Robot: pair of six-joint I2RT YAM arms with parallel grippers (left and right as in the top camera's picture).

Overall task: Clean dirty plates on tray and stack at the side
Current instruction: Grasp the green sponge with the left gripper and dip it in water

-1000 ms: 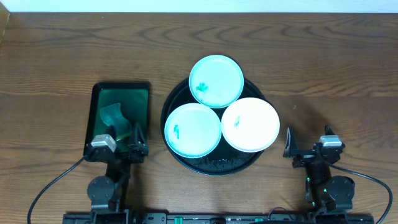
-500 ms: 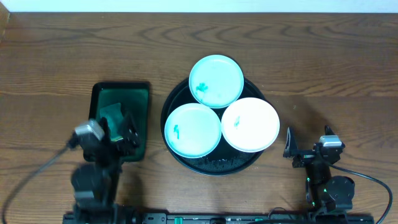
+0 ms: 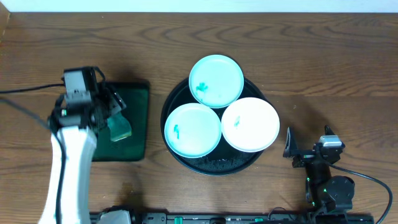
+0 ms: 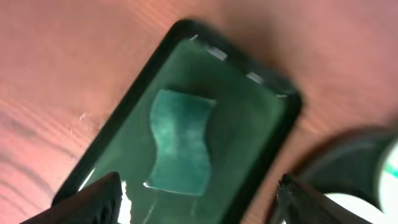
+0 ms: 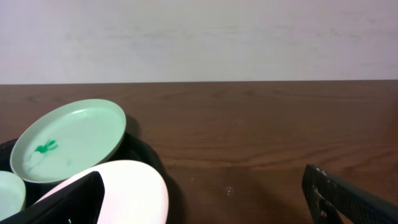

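Overhead, two glossy, shallow turquoise plates (image 3: 216, 81) (image 3: 193, 129) and a white plate (image 3: 250, 124), all teal-smeared, are seen crowded on the rimmed round black tray (image 3: 211, 165) upon a wood-grain table (image 3: 323, 62). At the left wrist, the left gripper (image 4: 199, 182) is held wide apart and empty above a wavy teal sponge (image 4: 180, 146) lying in a dark green rectangular tray (image 4: 255, 124). At the right wrist, the right gripper (image 5: 204, 180) is spread empty beside the black tray.

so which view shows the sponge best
The left wrist view. There the sponge lies whole and unobstructed in the green tray, framed by the open left gripper. In the overhead view it is small and partly hidden under that gripper. The right wrist view does not show it at all.
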